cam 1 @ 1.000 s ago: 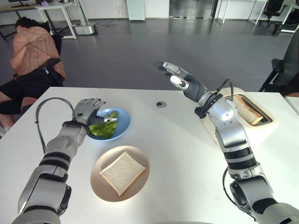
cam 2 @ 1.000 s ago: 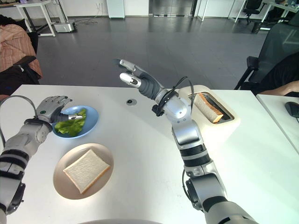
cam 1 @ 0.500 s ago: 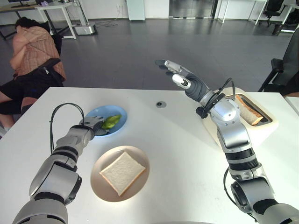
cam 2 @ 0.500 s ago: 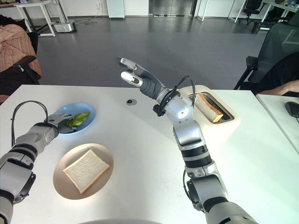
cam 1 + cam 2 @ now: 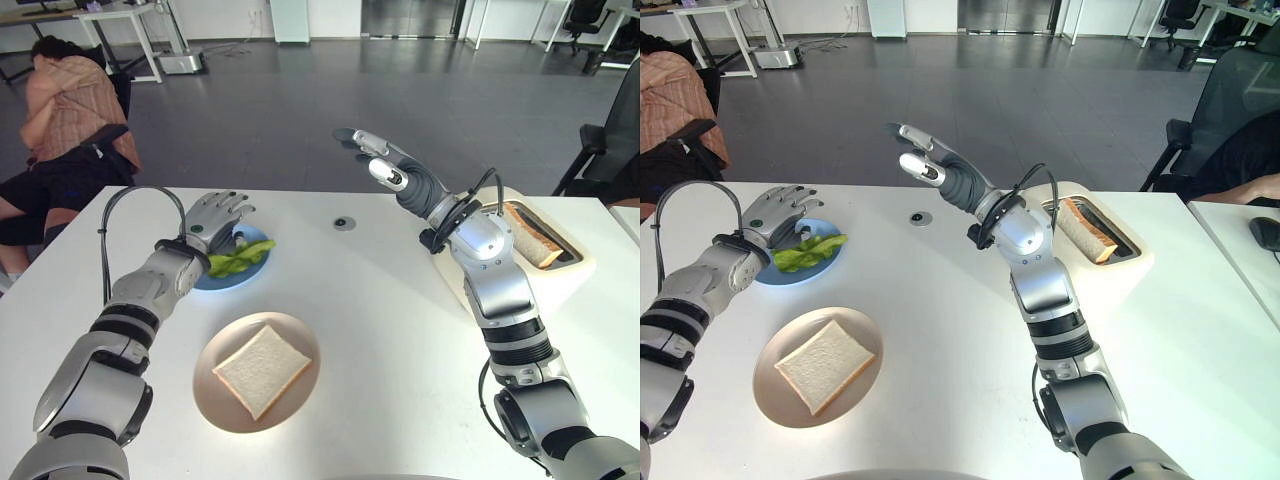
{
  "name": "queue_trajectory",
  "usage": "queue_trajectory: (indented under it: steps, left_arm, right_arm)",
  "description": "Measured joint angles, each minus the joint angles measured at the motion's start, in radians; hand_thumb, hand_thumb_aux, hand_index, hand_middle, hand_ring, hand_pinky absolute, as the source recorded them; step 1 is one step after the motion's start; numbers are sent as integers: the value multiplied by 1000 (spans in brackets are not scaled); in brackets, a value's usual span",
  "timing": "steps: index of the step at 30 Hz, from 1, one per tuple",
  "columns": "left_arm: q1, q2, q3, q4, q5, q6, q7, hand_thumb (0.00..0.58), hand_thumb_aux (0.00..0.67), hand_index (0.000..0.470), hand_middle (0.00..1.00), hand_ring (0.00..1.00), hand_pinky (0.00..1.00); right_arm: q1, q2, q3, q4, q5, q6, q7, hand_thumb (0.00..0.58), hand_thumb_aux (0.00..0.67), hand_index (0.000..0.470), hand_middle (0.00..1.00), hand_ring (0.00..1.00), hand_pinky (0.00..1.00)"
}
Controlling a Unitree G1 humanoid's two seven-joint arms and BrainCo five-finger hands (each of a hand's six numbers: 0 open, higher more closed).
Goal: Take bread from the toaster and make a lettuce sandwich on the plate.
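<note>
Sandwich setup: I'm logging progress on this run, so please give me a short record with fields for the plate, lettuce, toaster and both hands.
plate: one slice of bread lying flat on it, no lettuce yet
lettuce: lying in the blue bowl
toaster: on the right of the table, one toasted slice standing in its slot
left hand: above the bowl, open, not holding the lettuce
right hand: raised above the table, left of the toaster, open, holding nothing
</note>
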Motion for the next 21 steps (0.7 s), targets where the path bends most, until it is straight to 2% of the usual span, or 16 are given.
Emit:
queue_trajectory:
  steps: [2, 3, 4, 5, 13, 21]
  left_arm:
    - [19, 12, 10, -37, -2, 11, -21, 580, 670, 470, 0, 0, 0]
    - [23, 12, 10, -38, -2, 14, -31, 547, 510, 358, 0, 0, 0]
    - [26, 12, 10, -33, -2, 21, -41, 83, 50, 35, 0, 0, 0]
    - [26, 12, 10, -21, -2, 29, -49, 0, 0, 0, 0, 0, 0]
    - [-57, -41, -16, 277, -2, 40, -62, 0, 0, 0, 0, 0, 0]
    - [-148, -118, -118, 519, 45, 39, -13, 0, 0, 0, 0, 0, 0]
  right_arm:
    - [0, -3, 0, 0, 0, 0, -3, 0, 0, 0, 0, 0, 0]
    - [0, -4, 0, 0, 0, 0, -3, 0, 0, 0, 0, 0, 0]
    - [0, -4, 0, 0, 0, 0, -3, 0, 0, 0, 0, 0, 0]
    - [0, -5, 0, 0, 0, 0, -4, 0, 0, 0, 0, 0, 0]
    - [3, -8, 0, -1, 0, 0, -5, 0, 0, 0, 0, 0, 0]
    - [9, -9, 8, -4, 0, 0, -3, 0, 0, 0, 0, 0, 0]
